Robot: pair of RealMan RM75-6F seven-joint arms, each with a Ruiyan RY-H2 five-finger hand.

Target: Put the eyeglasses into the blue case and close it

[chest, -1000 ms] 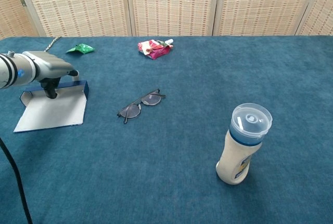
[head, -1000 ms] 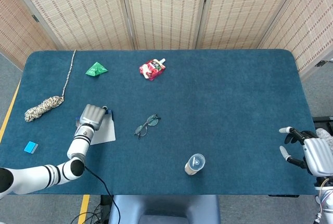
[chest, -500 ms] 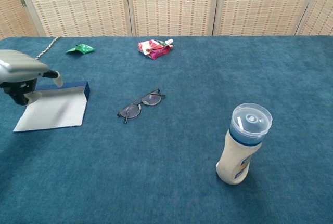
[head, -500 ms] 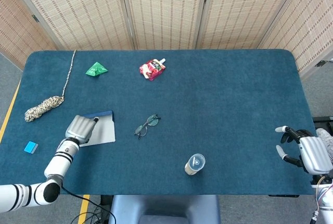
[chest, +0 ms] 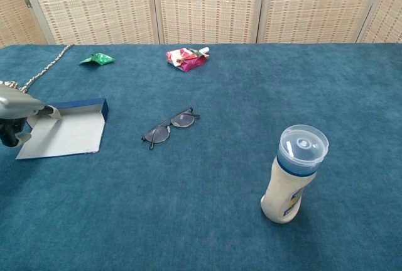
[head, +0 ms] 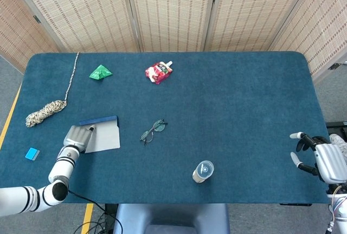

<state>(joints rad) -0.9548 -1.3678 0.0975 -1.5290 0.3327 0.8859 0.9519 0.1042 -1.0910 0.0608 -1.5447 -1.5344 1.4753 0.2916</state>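
Observation:
The eyeglasses (head: 153, 131) lie folded open on the blue cloth near the table's middle, also visible as thin dark frames (chest: 169, 127) in the chest view. The blue case (head: 103, 136) lies opened flat to their left, pale lining up (chest: 63, 136), its blue edge at the back. My left hand (head: 76, 136) sits at the case's left edge, a fingertip (chest: 54, 112) touching its corner, holding nothing. My right hand (head: 319, 158) hovers off the table's right edge, fingers spread and empty.
A capped bottle (chest: 293, 174) stands front right of the glasses. A red pouch (head: 159, 71) and a green packet (head: 100, 72) lie at the back. A coiled rope (head: 45, 112) and a small blue block (head: 32, 153) lie at the far left.
My left hand has drawn back leftward off the case to its left edge. The case's lid now lies mostly uncovered. The right hand barely shifted.

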